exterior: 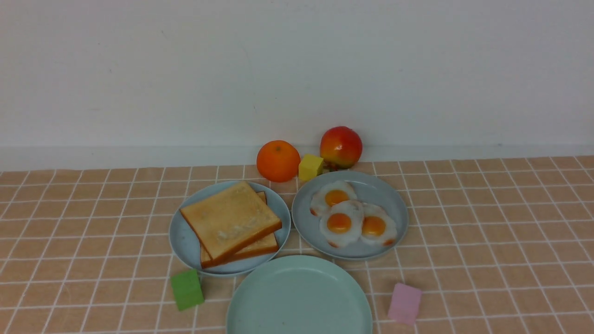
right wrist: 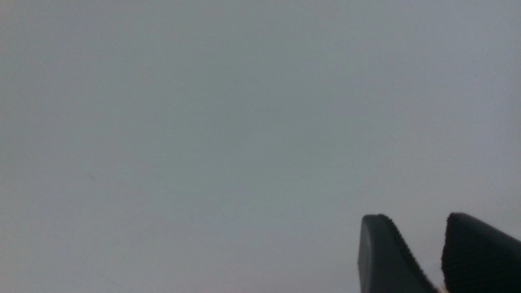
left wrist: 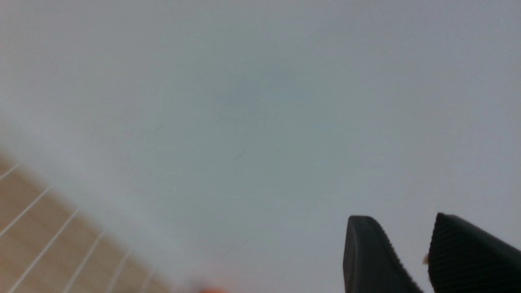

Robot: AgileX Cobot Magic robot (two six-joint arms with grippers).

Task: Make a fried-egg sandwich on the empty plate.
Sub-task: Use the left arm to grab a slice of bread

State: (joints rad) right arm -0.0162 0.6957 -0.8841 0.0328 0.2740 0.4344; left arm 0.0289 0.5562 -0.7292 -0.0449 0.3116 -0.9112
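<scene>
Left end effector (left wrist: pixel 403 221) and right end effector (right wrist: pixel 416 219) are hanging partly open, empty; toast (exterior: pixel 230 222) and eggs (exterior: pixel 345 218) are sitting behind the mint plate (exterior: pixel 299 299).

Two golden toast slices (exterior: pixel 230 222) lie stacked askew on the sky-blue plate (exterior: pixel 182 241). Three fried eggs (exterior: pixel 341 223) overlap on the grey-blue plate (exterior: pixel 392 199). The mint-green plate (exterior: pixel 299 301) lies bare, nearest the front.

The mint-green plate (exterior: pixel 299 297) runs off the front view's bottom edge. The upper toast slice (exterior: pixel 229 218) mostly hides the lower toast slice (exterior: pixel 265 242). Picture edges crop the left pincer (left wrist: pixel 401 221) and right pincer (right wrist: pixel 413 221). The tabletop (left wrist: pixel 36 236) is blurred in the left wrist view.
</scene>
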